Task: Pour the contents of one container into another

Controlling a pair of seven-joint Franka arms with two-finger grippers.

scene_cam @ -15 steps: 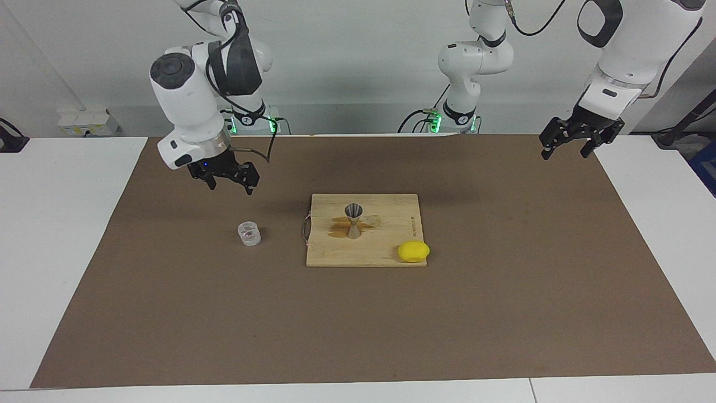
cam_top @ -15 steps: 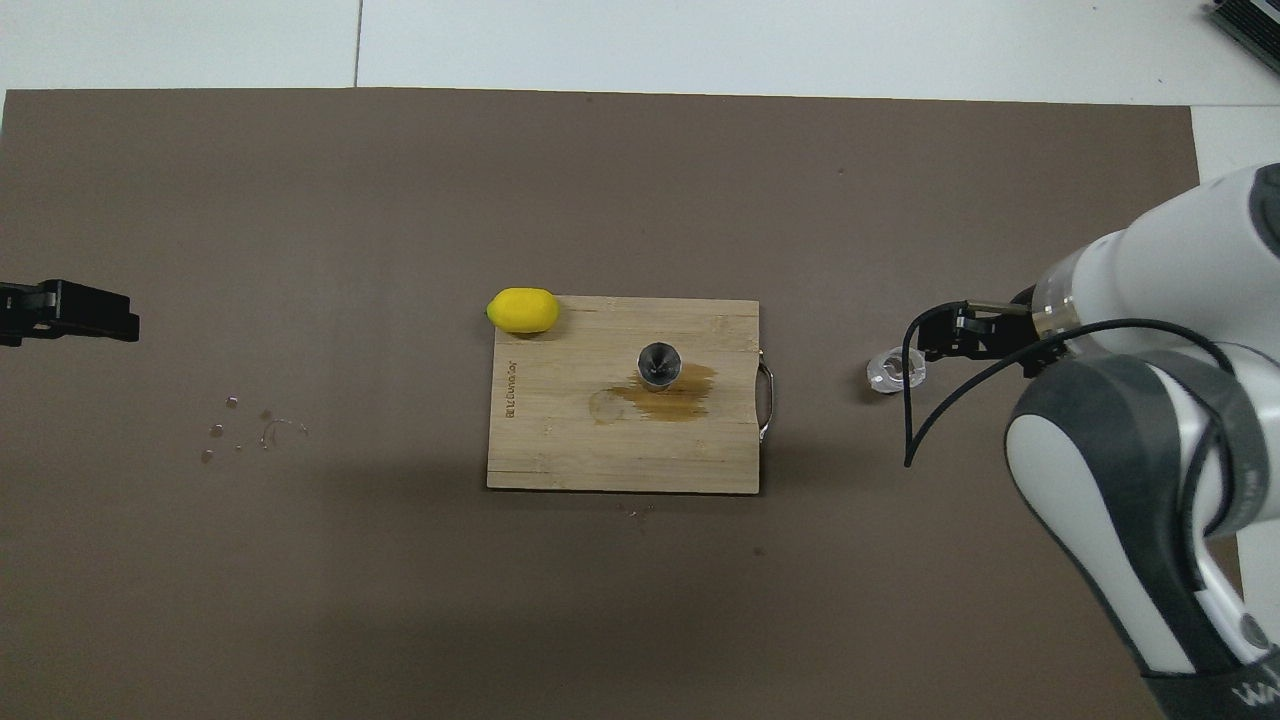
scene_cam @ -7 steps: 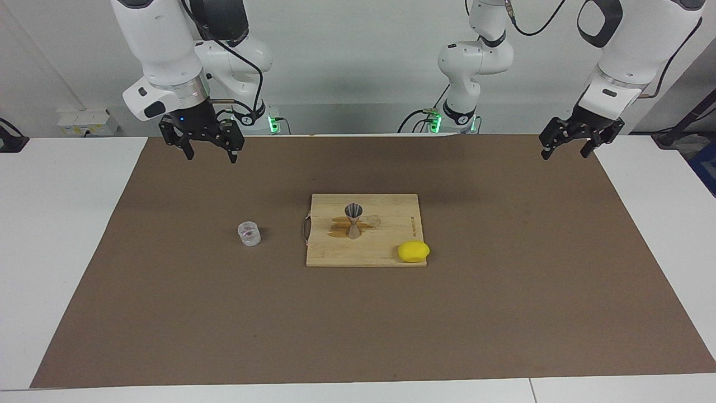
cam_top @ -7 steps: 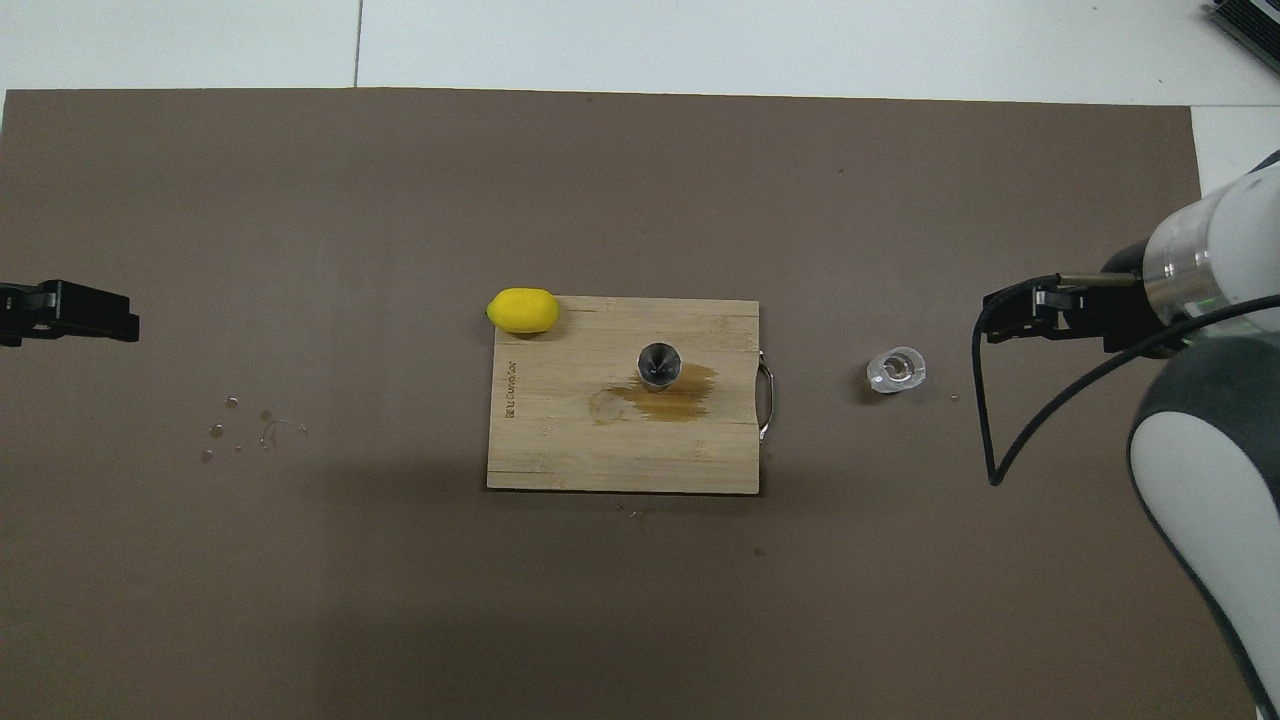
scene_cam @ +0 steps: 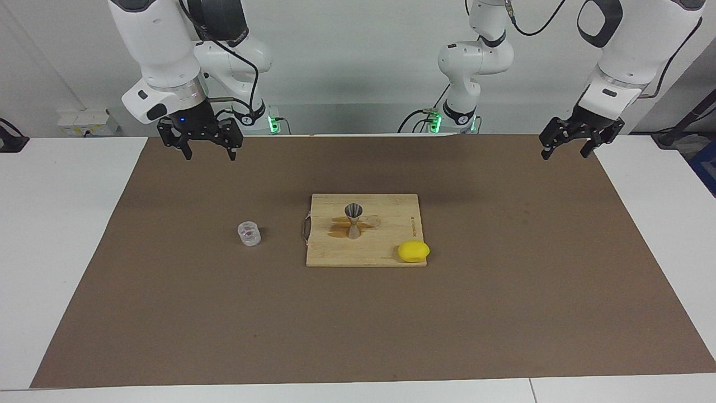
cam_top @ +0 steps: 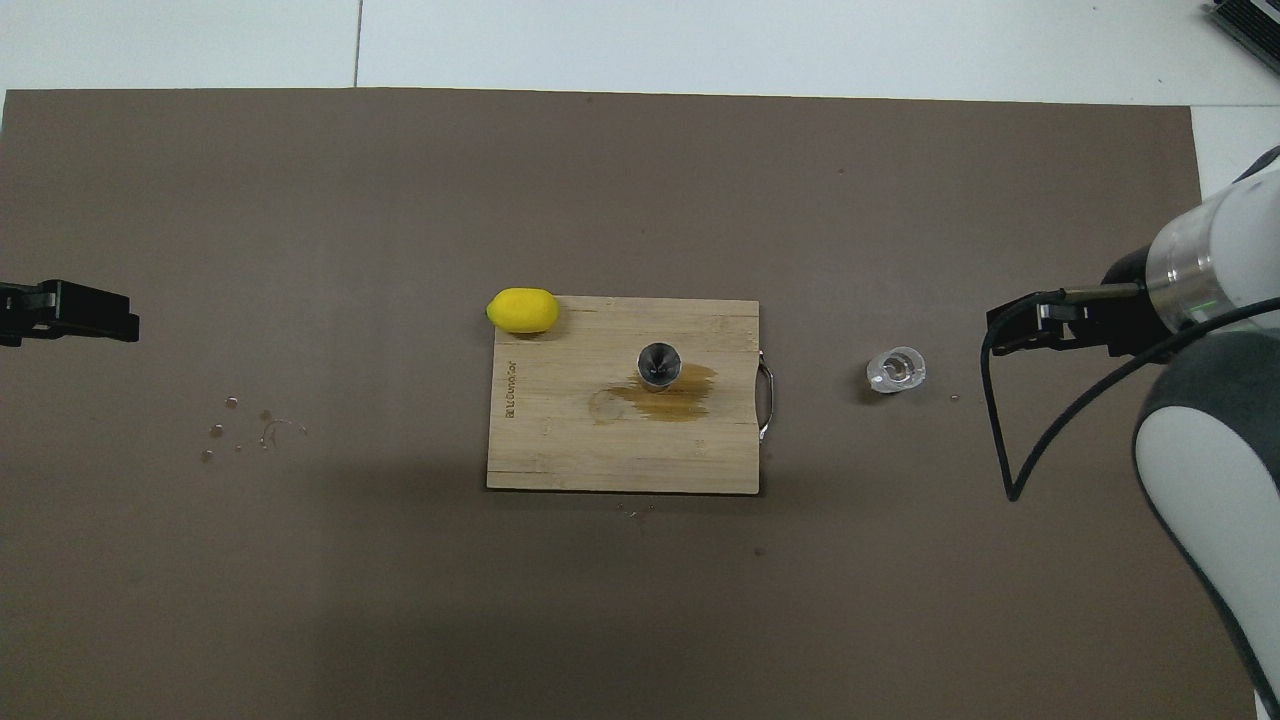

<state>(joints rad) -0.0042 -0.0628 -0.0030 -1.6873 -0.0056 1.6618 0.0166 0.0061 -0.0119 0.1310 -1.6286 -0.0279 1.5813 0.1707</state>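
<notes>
The clear ribbed glass cup (scene_cam: 249,233) stands upright on the brown mat, beside the board toward the right arm's end; it also shows in the overhead view (cam_top: 896,370). The grey metal jigger (scene_cam: 353,220) stands upright on the wooden board (scene_cam: 386,224), also seen from above (cam_top: 659,362). My right gripper (scene_cam: 210,154) is open and empty, raised high above the cup; its side shows in the overhead view (cam_top: 1015,330). My left gripper (scene_cam: 564,154) is open and empty, waiting over the mat's left-arm end (cam_top: 70,310).
A brown wet stain (cam_top: 675,395) lies on the board (cam_top: 620,450) beside the jigger. A yellow lemon (scene_cam: 413,251) sits at the board's corner farther from the robots (cam_top: 522,310). A few droplets (cam_top: 250,430) lie on the mat toward the left arm's end.
My right gripper has risen almost straight up above the glass cup. Cup, jigger and left arm have not moved.
</notes>
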